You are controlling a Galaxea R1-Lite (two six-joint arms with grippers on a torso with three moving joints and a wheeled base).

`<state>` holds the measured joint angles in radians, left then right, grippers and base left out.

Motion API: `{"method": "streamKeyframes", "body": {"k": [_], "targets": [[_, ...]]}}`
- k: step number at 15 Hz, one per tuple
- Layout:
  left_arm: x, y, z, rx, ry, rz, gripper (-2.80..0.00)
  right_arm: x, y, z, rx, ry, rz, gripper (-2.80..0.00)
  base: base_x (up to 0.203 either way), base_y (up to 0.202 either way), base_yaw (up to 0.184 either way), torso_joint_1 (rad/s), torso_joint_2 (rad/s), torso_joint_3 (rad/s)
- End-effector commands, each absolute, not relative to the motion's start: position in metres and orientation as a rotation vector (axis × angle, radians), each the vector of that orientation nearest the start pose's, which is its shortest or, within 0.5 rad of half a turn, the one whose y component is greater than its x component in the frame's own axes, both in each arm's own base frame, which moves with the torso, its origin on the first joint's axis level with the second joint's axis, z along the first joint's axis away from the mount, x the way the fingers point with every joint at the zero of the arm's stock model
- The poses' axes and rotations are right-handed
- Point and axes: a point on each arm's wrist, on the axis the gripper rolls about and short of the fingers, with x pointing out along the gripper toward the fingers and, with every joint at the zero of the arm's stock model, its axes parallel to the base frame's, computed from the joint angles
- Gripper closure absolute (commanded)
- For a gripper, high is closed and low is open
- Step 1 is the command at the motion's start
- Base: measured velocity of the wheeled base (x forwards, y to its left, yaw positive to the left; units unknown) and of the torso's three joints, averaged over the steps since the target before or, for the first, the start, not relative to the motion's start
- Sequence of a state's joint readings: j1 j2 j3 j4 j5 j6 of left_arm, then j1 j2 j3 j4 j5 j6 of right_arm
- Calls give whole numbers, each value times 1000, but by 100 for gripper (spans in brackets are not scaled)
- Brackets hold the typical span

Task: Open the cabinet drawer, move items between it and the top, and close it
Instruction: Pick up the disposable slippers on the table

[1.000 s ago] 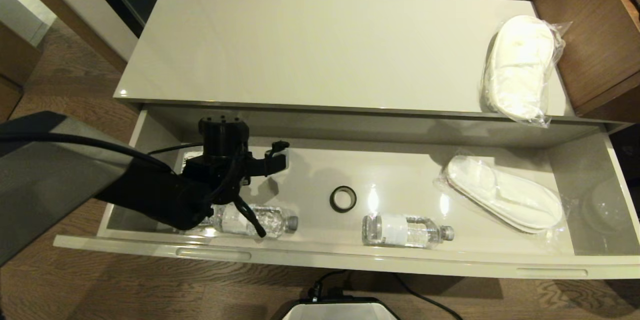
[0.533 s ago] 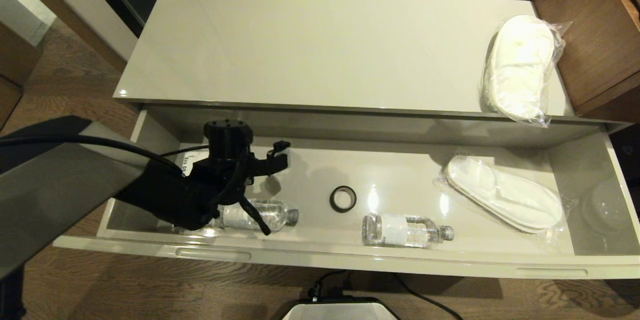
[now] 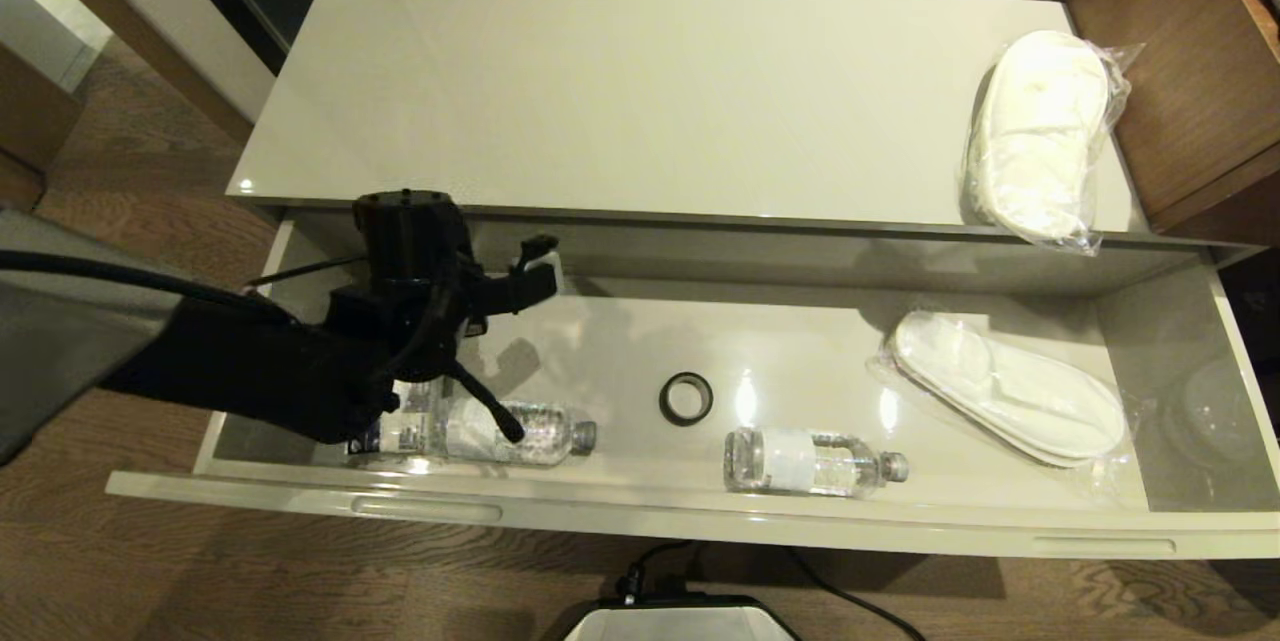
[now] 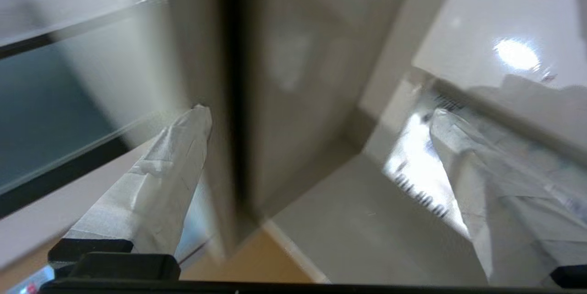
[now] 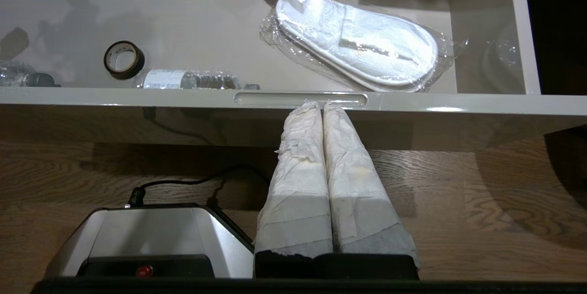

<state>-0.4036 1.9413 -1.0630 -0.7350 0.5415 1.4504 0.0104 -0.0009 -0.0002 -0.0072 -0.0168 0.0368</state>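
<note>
The cabinet drawer (image 3: 700,521) stands pulled open below the top (image 3: 650,91). Inside lie two water bottles, one on the left (image 3: 520,433) and one in the middle (image 3: 810,461), and a wrapped slipper pair (image 3: 1010,386). Another slipper pair (image 3: 1040,136) rests on the top's right end. My left arm (image 3: 420,301) hangs over the drawer's left end, above the left bottle. Its gripper (image 4: 321,110) is open and empty, facing the drawer's back left corner. My right gripper (image 5: 322,103) is shut and empty, just below the drawer front's handle slot (image 5: 300,99).
A black ring (image 3: 686,398) lies between the bottles. A white pack with a barcode (image 4: 422,170) sits at the drawer's left end under my arm. A glassy (image 3: 1210,411) reflection shows on the drawer's right side wall. A brown wooden unit (image 3: 1190,71) borders the top on the right.
My left arm has risen and drawn back toward the drawer's rear left, away from the left bottle, which stays lying in place. The gripper stays open.
</note>
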Motion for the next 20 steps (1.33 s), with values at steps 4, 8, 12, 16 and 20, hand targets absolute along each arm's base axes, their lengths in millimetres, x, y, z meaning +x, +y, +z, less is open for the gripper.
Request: {"method": "streamKeyframes", "body": {"k": [4,8,12,16,20], "targets": [[271,-111,283,1318,5,180,-280,-24,-1,75,37,-22,-6,0,0,0,0,0,0,0],[191,-74,337,1147,-41,289,-280,-24,-1,75,37,-22,-6,0,0,0,0,0,0,0],[109,-32,367,749,28,468,-280,-24,-1,75,37,-23,-6,0,0,0,0,0,0,0],[49,-2,360,567,66,574,-280,-24,-1,75,37,-22,-6,0,0,0,0,0,0,0],[10,16,376,534,101,522,-280,-24,-1,75,37,-22,-6,0,0,0,0,0,0,0]]}}
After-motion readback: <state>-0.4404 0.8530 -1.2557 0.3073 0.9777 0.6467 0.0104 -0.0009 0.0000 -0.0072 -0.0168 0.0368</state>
